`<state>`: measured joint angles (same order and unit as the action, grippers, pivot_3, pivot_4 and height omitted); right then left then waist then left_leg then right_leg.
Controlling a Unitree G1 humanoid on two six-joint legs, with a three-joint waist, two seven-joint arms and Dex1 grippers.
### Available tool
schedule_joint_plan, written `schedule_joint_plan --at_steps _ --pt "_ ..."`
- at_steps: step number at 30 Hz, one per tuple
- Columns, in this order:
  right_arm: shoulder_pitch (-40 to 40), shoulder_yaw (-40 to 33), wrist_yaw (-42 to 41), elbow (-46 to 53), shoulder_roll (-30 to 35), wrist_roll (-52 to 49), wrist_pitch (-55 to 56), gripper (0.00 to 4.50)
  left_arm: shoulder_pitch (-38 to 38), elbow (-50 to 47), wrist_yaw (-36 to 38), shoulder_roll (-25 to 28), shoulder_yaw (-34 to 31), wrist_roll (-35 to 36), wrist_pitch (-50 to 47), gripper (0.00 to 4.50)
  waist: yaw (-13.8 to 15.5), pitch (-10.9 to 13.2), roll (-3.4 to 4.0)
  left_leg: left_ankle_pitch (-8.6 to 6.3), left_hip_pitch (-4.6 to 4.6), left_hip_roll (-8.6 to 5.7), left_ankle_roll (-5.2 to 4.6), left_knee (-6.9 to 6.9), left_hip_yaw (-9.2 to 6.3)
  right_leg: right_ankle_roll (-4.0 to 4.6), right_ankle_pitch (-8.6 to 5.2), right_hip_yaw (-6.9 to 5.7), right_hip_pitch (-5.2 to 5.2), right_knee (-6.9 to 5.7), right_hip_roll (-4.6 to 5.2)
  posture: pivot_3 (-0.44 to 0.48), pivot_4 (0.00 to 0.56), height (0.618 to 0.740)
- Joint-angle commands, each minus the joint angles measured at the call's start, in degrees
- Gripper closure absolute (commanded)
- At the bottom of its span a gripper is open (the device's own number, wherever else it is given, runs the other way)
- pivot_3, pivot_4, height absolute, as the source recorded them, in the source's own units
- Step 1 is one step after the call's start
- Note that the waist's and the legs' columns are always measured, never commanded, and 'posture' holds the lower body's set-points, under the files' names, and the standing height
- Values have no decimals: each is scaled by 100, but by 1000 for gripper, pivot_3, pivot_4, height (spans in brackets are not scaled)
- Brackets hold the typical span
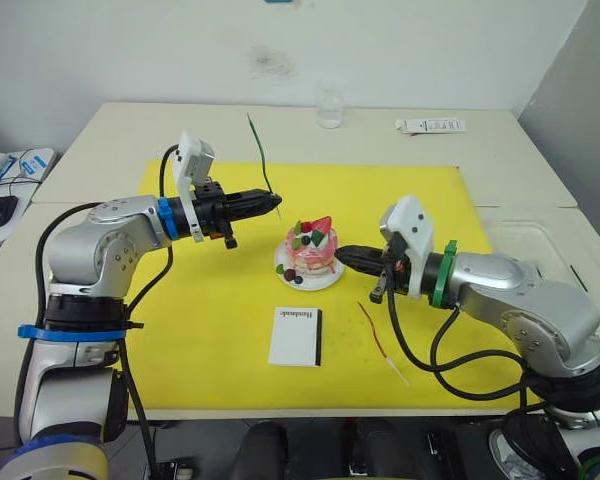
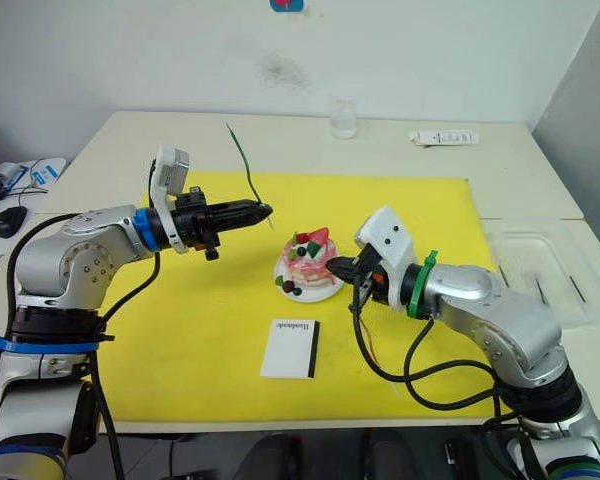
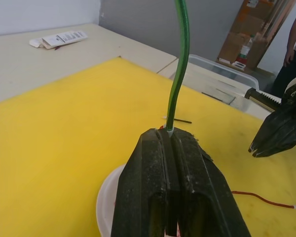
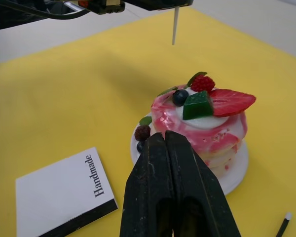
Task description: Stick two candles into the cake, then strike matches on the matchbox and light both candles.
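The cake [image 1: 311,250] is sitting on its white plate [image 1: 325,281] mid-mat [image 1: 400,190], and no candle is standing in it yet. The left gripper [image 1: 270,203] is clenching the green candle [image 1: 259,152] near its pale end, the stalk pointing up and away, the tip hovering above and to the left of the cake. The right gripper [image 1: 348,257] is hovering just beside the cake with fingers pressed together, holding nothing. The red candle [image 1: 374,331] is lying on the mat to the right of the matchbox [image 1: 296,336].

Likely trouble: the green candle is thin and wavy, so pushing it down off-axis could bend or snap it, or it could slip in the grip. It could also strike the strawberry or berries rather than soft icing, and the cake might slide if the right gripper is not steadying the plate.

Count: one cake, two candles, one matchbox; three matches are showing in the left wrist view.
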<state>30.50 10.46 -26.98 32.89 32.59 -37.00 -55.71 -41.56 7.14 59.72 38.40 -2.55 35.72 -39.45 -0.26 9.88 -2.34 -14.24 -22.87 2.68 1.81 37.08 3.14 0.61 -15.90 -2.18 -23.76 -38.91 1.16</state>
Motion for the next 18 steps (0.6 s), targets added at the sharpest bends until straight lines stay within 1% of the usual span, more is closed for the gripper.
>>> schedule_joint_plan --at_steps 1,5,7,18 --pt "156 -39 49 210 -37 40 -105 4481 -7 -9 89 -76 14 -139 222 4500 -1 0 0 0 0 2 0 0 -1 0 0 0 0 -1 -1 0 150 740" --pt "239 -59 60 224 -103 -16 -260 4481 34 29 123 -192 53 -278 354 4500 -1 0 0 0 0 2 0 0 -2 3 2 -1 -1 -3 -1 0 150 740" --pt "301 -94 79 219 -160 -41 -322 4481 29 76 144 -220 49 -329 398 4500 -5 0 0 0 0 1 0 1 -1 23 13 0 -1 -3 -1 0 150 740" --pt "334 -169 55 221 -270 -15 -281 4481 28 312 212 -294 12 -521 565 4500 -4 0 0 0 -1 1 -1 1 -2 24 14 -1 -2 -3 -2 0 150 740"
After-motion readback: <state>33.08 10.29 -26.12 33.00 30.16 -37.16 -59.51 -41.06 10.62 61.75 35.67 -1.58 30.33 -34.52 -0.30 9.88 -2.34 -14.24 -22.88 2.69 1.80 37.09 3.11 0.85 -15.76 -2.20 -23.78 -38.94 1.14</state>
